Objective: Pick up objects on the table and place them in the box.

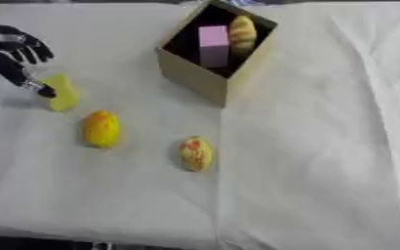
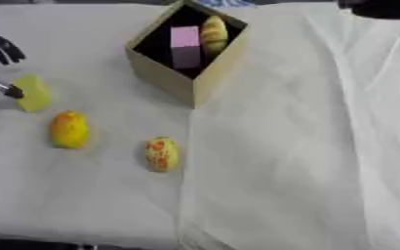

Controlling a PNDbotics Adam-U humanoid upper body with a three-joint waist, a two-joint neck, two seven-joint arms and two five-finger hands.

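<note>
A tan cardboard box (image 1: 199,78) stands open at the back centre, turned corner-on. Inside it stand a pink block (image 1: 213,45) and a yellow oblong item (image 1: 243,33). On the white cloth lie a yellow wedge-shaped block (image 1: 63,91), an orange-yellow oval fruit (image 1: 101,128) and a yellow oval fruit with red speckles (image 1: 195,153). My left hand (image 1: 14,49) hovers at the left edge, open, its thumb tip just over the yellow block's left side while the fingers spread above it. A dark shape in the top right corner looks like my right hand (image 2: 381,8).
A white wrinkled cloth (image 1: 323,146) covers the table, and its right half is bare. The table's front edge runs along the bottom of the view. The two fruits lie between the yellow block and the box's near corner.
</note>
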